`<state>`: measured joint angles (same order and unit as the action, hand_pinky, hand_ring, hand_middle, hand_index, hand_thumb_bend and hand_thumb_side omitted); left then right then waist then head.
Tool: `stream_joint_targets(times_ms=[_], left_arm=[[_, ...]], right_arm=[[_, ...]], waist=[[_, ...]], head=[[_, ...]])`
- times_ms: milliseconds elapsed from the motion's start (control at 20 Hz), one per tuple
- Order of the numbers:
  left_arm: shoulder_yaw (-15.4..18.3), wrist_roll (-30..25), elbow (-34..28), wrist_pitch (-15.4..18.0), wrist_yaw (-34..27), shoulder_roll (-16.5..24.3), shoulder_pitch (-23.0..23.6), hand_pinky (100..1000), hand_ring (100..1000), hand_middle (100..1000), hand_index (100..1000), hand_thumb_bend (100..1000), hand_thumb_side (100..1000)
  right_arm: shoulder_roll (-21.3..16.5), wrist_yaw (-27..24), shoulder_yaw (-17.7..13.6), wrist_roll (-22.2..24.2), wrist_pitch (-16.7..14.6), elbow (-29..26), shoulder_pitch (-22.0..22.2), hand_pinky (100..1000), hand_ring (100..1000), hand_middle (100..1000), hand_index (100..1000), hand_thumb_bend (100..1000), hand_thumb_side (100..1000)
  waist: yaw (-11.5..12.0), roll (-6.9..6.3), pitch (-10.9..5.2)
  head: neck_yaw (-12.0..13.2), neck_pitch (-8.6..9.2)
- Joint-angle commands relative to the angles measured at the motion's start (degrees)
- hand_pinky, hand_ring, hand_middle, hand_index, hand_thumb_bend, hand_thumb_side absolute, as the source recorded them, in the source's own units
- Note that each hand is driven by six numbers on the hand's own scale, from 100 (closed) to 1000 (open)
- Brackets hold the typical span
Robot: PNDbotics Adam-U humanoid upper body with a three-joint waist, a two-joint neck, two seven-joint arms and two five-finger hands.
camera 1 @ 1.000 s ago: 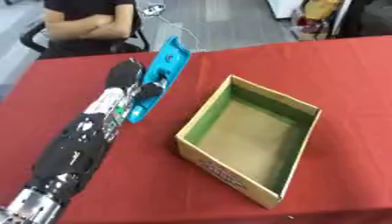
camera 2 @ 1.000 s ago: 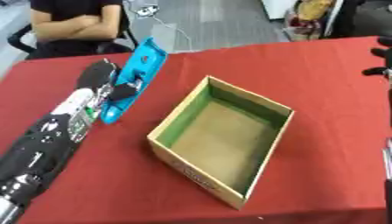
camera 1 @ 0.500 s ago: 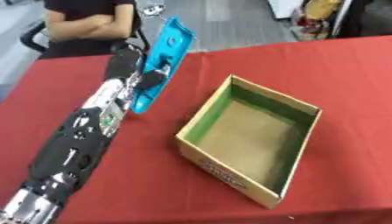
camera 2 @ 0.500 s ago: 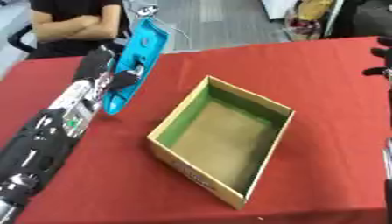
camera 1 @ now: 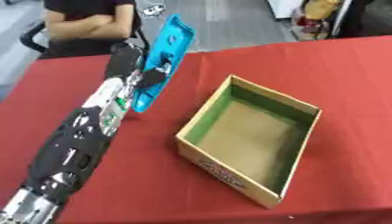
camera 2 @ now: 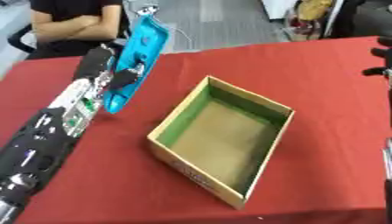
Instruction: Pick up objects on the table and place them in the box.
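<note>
The left hand [camera 1: 145, 78] is closed around a long, flat blue object [camera 1: 162, 59], with the dark fingers curled over its lower half. The blue object is held above the red desk [camera 1: 337, 74], to the left of the cardboard box [camera 1: 229, 170] and clearly apart from it. Its long axis stands steeply, almost upright: the lower end points down toward the desk near the robot's forearm, and the upper end points up and a little to the right, away from the robot, toward the far edge of the desk. The lower tip hangs clear of the desk. The box stands open in the middle of the desk, turned at an angle, with green inner walls and a brown bottom, and I see nothing inside it. Of the right hand [camera 2: 379, 59] only a dark part shows at the right border of the right eye view, and I cannot tell how its fingers are.
</note>
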<state>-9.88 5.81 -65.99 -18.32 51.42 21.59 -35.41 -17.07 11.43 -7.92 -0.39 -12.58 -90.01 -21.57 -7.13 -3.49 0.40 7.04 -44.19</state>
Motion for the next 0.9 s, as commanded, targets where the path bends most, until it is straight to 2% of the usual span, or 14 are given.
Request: stream_joint_targets(times_ms=[50,250,450,500,550,900], left_arm=[[0.35,0.98,-2.98,0.30,-1.14,1.35,-0.96,100,100,100,157,167,785],[-0.49,2.10,-9.52,1.33,-3.29,1.35,-1.33,100,100,100,157,174,778],[-2.40,0.79,-16.35,2.38,-4.03,1.65,-1.86,100,100,100,159,182,770],[-2.84,0.13,-17.70,2.57,-4.05,1.71,-1.95,100,100,100,160,243,831],[-3.23,-0.56,-18.87,2.74,-4.00,1.77,-2.05,100,100,100,161,185,768],[-5.93,-5.37,-22.88,3.84,-3.25,1.74,-3.11,100,100,100,163,185,768]], right_arm=[[-0.52,-0.10,-0.24,0.05,-0.03,-0.88,-0.81,593,810,826,1000,452,952],[-0.57,-0.10,-0.24,0.06,-0.02,-0.86,-0.81,593,810,826,1000,453,953],[-0.57,-0.09,-0.12,0.17,-0.04,-0.82,-0.84,593,810,826,1000,453,954],[-0.55,-0.09,-0.11,0.19,-0.05,-0.83,-0.86,593,810,826,1000,453,954],[-0.54,-0.09,-0.11,0.20,-0.05,-0.83,-0.87,593,810,826,1000,453,955],[-0.50,-0.05,-0.07,0.23,-0.05,-0.89,-0.94,593,810,826,1000,452,955]], waist=[[-0.02,0.21,-0.67],[-0.04,0.22,-0.64],[-0.11,0.19,-0.76],[-0.13,0.19,-0.78],[-0.16,0.17,-0.80],[-0.35,0.08,-0.81]], head=[[0.29,0.07],[0.46,0.07],[0.68,0.07],[0.68,0.07],[0.71,0.07],[0.82,0.07]])
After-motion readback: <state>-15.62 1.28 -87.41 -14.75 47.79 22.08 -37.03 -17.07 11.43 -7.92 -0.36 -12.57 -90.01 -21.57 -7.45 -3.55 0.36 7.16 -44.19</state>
